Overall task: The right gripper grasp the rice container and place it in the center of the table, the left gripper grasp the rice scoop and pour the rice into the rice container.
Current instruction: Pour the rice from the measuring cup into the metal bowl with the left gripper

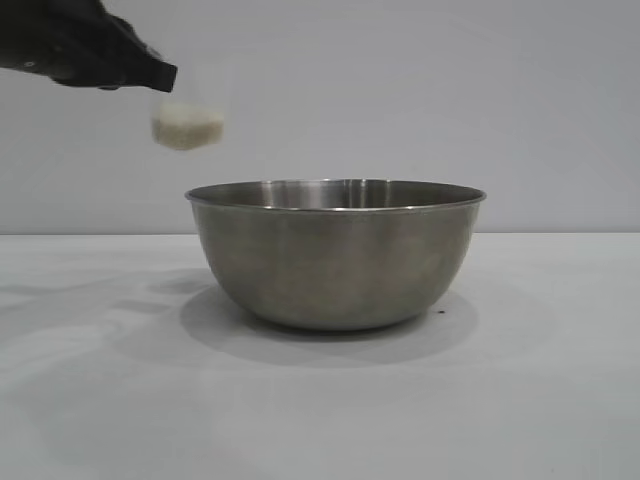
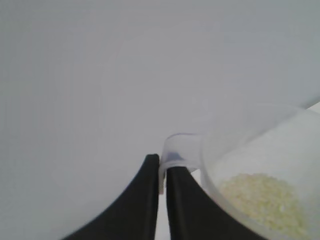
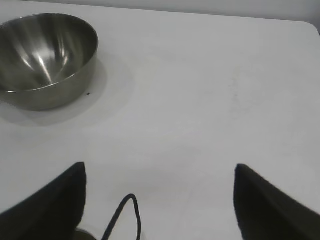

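Observation:
The rice container (image 1: 335, 255), a wide steel bowl, stands on the white table (image 1: 90, 400) in the middle of the exterior view; the right wrist view shows its inside (image 3: 42, 55) bare. High at the upper left my left gripper (image 1: 160, 75) is shut on the loop handle (image 2: 175, 152) of the rice scoop (image 1: 188, 110). The translucent cup hangs in the air, left of and above the bowl's rim, with rice (image 1: 187, 128) lying in its bottom (image 2: 265, 202). My right gripper (image 3: 160, 172) stands open over bare table, well away from the bowl, nothing between its fingers.
A thin black cable (image 3: 125, 215) loops between the right gripper's fingers close to the camera. The table's far edge and rounded corner (image 3: 307, 25) show in the right wrist view. A plain pale wall (image 1: 400, 90) stands behind the table.

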